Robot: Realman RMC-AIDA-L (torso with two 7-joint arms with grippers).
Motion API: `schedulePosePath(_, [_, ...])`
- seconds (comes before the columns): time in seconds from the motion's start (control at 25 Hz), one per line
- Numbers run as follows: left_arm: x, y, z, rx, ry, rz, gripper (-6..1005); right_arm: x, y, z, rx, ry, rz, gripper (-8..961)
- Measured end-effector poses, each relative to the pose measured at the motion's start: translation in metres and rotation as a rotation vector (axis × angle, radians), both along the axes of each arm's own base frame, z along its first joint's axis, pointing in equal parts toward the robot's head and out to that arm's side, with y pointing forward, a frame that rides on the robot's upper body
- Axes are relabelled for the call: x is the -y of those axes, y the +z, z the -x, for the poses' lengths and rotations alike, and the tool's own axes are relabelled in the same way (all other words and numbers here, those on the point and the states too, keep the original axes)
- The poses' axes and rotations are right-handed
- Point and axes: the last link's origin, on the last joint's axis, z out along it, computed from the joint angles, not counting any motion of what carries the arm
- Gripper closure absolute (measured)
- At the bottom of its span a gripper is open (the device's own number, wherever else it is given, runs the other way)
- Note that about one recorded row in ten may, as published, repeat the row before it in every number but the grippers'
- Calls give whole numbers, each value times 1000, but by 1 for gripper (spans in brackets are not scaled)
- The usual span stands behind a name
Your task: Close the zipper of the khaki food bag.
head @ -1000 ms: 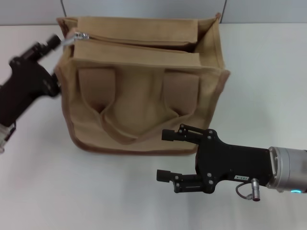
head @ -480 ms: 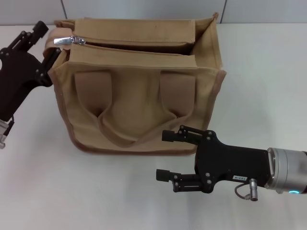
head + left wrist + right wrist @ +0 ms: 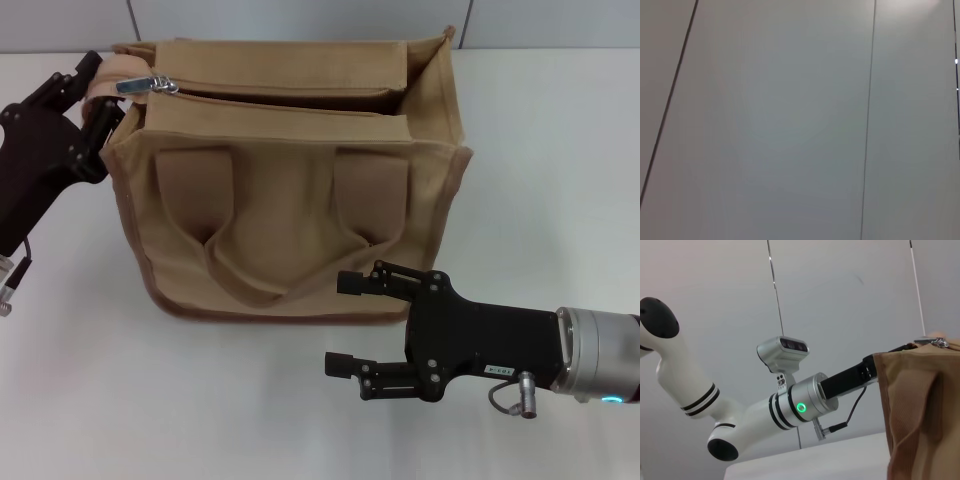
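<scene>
The khaki food bag (image 3: 290, 200) stands in the middle of the white table, with its handle straps hanging down the front. Its zipper (image 3: 280, 95) runs along the top and stands open towards the right end. The silver pull tab (image 3: 135, 85) lies at the far left end. My left gripper (image 3: 95, 92) is at the bag's top left corner, fingers apart on either side of the fabric end tab, just left of the pull tab. My right gripper (image 3: 340, 325) is open and empty in front of the bag. The right wrist view shows the bag's side (image 3: 925, 405) and the pull tab (image 3: 939, 342).
The white table (image 3: 560, 150) extends on both sides of the bag. A grey panelled wall (image 3: 790, 125) stands behind it. The right wrist view shows my left arm (image 3: 805, 405) reaching to the bag's corner.
My left gripper has moved up a little and now sits at the bag's left end. The bag's top left has settled and the pull tab lies flat. The right arm has not moved.
</scene>
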Motion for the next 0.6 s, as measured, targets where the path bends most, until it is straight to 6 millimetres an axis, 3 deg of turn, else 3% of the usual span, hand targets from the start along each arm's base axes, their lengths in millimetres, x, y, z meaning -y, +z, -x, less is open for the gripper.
schedulePosePath(0.2, [0, 0, -1, 10, -6, 5, 676, 2, 1, 0, -14, -7, -3, 119])
schedulePosePath(0.4, [3, 2, -4, 32, -22, -2, 902, 10, 12, 7, -128, 7, 5, 120])
schedulePosePath(0.6, [6, 5, -11, 84, -68, 16, 939, 15, 28, 10, -237, 10, -16, 120])
